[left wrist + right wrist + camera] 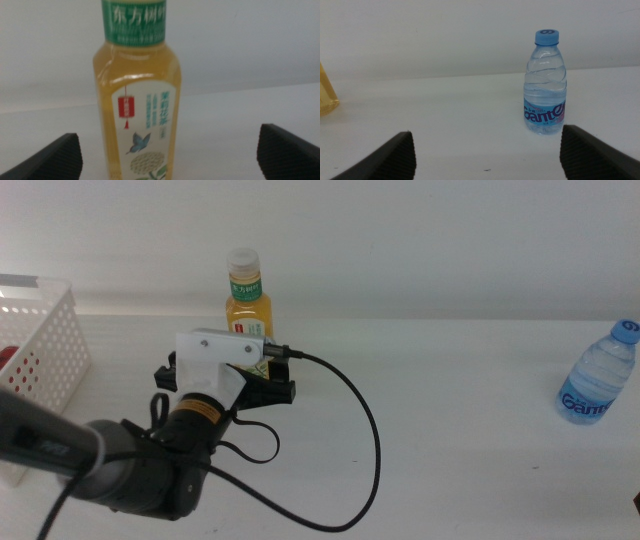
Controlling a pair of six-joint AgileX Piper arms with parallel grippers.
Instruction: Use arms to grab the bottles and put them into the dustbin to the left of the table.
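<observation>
Plain white table (460, 380); left gripper (170, 155) jaws wide round yellow tea bottle (137, 100), no contact; right gripper (487, 155) wide.

Plain white wall (400, 240) at 12 o'clock, no marks. Soft even light w/ a faint shadow band along its base. White basket and water bottle also visible.

The left arm reaches in from the left side of the middle view, its forearm angled up and forward, a white wrist mount and black cable on top. The left claw (262, 385) is spread wide, its jaws far apart at either edge of the wrist view. The right claw (487, 150) likewise stands wide open, held well above the table and level.
</observation>
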